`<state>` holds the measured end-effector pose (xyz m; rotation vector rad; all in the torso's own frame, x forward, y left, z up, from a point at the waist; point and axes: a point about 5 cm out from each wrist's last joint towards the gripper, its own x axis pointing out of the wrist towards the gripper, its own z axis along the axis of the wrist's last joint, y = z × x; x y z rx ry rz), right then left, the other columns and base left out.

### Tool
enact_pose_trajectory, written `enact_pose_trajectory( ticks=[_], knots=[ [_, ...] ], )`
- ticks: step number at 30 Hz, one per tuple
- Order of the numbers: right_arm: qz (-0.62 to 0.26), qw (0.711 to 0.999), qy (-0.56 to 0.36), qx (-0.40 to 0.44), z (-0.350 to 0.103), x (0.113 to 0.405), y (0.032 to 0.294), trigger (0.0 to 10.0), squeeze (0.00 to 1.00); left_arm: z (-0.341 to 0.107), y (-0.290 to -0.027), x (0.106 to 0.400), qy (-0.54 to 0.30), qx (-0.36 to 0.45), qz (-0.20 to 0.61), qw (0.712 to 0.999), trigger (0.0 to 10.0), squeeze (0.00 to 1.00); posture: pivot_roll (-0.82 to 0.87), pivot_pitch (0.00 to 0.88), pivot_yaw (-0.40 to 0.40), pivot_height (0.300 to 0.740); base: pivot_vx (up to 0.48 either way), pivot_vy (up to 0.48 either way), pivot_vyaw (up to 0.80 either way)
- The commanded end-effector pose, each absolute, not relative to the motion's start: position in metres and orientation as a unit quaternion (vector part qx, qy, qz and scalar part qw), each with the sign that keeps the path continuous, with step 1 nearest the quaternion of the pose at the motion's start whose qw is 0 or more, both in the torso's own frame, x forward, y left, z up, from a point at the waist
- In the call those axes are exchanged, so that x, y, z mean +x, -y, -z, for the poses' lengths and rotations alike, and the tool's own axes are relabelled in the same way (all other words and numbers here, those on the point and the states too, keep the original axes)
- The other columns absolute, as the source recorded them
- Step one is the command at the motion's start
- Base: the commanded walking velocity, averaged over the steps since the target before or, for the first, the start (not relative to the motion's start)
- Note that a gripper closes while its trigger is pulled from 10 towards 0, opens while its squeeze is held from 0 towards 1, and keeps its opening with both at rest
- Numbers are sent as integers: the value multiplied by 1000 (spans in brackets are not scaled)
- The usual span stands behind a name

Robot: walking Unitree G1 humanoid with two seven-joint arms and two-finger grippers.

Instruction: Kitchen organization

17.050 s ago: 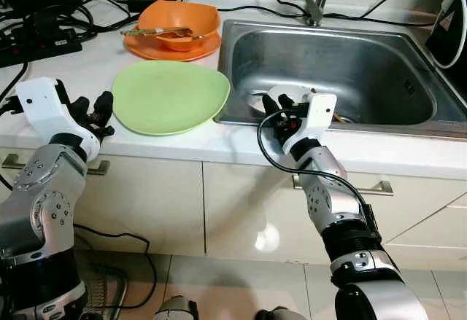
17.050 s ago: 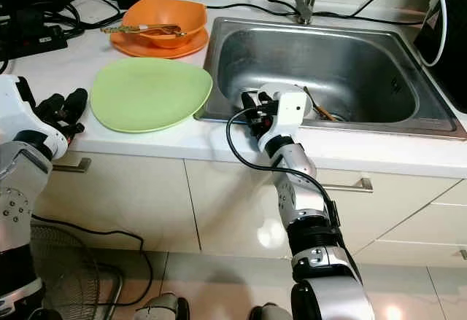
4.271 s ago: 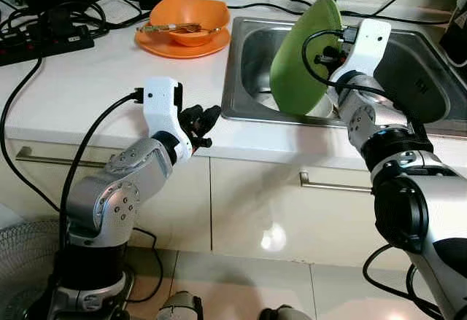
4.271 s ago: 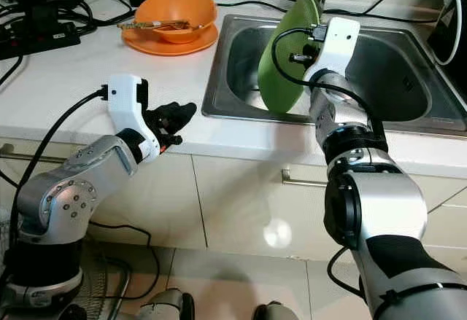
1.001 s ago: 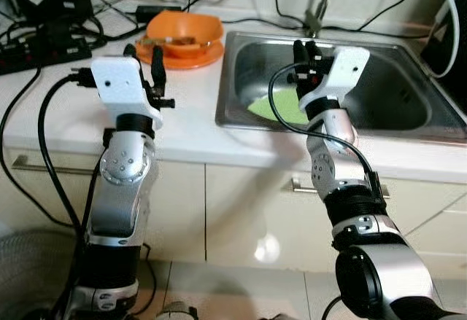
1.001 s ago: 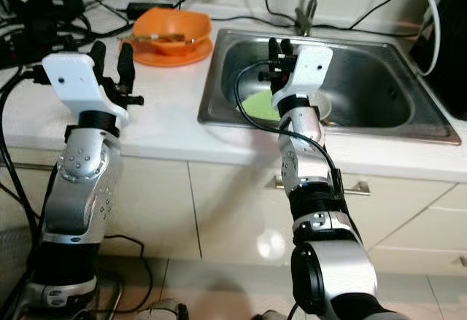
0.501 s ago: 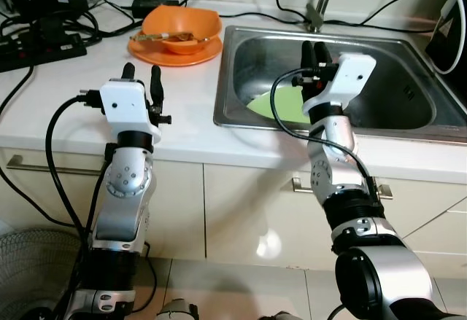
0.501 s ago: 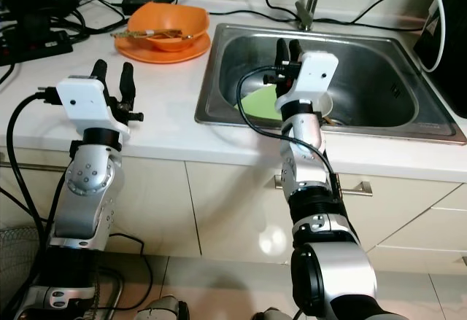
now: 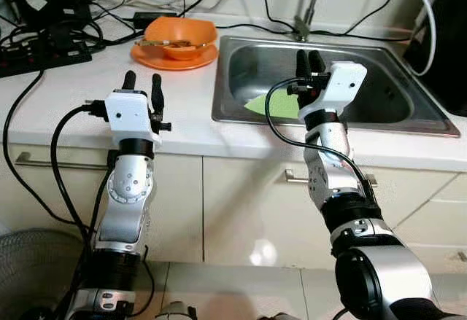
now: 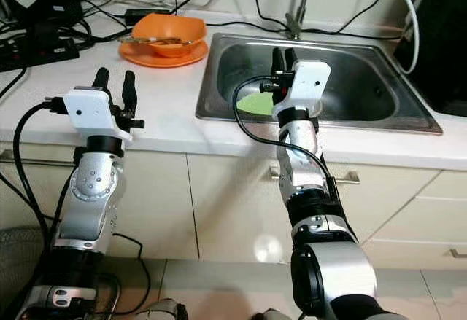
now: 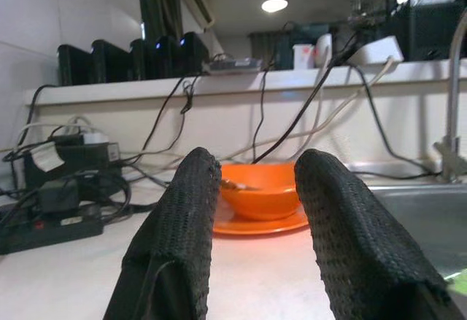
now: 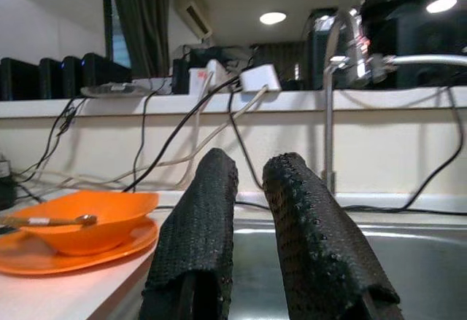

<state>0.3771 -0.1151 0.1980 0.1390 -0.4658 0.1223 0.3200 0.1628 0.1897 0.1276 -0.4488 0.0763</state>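
Two grippers raised, empty: left gripper [image 9: 140, 81] at centre left, fingers parted; right gripper [image 9: 309, 60] narrowly apart above the sink [image 9: 408, 116], where the green plate [image 9: 277, 106] lies. Reaching for the orange bowl [image 9: 179, 38], upper left, could snag cables [image 9: 44, 21]

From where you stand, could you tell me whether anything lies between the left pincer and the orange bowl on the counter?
Nothing visible does. The left pincer is raised over bare white counter, fingers apart, and the orange bowl sits on its orange plate straight ahead. The cables lie off to the side.
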Motion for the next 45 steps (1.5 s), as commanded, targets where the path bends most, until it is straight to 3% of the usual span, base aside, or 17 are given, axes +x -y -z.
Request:
enact_pose_trajectory(
  ticks=[1, 11, 45],
  knots=[
    [-53, 971, 225, 65, -193, 377, 119, 10000, 0, -185, -163, 321, 216, 64, -42, 973, 10000, 0, 69, 26, -31, 718, 0, 0, 0],
    [-50, 974, 213, 64, -186, 376, 120, 10000, 0, -179, -164, 323, 204, 69, -44, 976, 10000, 0, 71, 31, -32, 718, 0, 0, 0],
    [-56, 976, 198, 71, -183, 379, 114, 10000, 0, -176, -176, 328, 200, 60, -74, 975, 10000, 0, 76, 0, -67, 718, 310, 0, 0]
  ],
)
